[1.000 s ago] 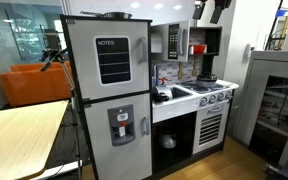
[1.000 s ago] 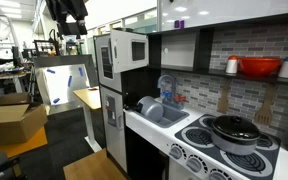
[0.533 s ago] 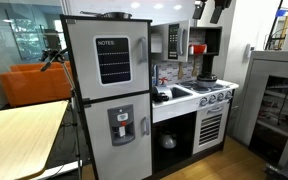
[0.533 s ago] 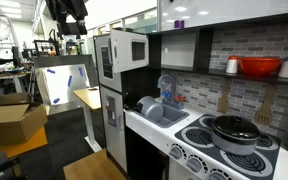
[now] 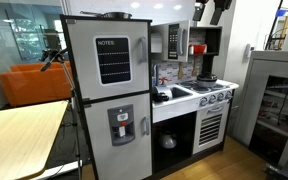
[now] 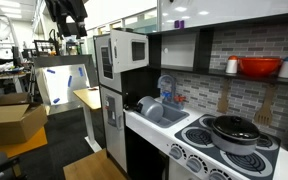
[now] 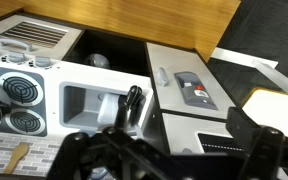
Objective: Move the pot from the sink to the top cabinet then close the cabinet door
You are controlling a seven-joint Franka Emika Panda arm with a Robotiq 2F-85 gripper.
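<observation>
The gripper (image 7: 169,152) hangs high over the toy kitchen and points straight down, its jaws spread wide with nothing between them. Well below it, the light grey pot (image 7: 132,104) lies in the grey sink (image 7: 84,102), beside the stove (image 7: 19,95).

Wooden floor (image 5: 232,160) carries the toy kitchen (image 5: 109,100).

Pincer (image 7: 166,152) — blurred, bottom edge cropped
</observation>
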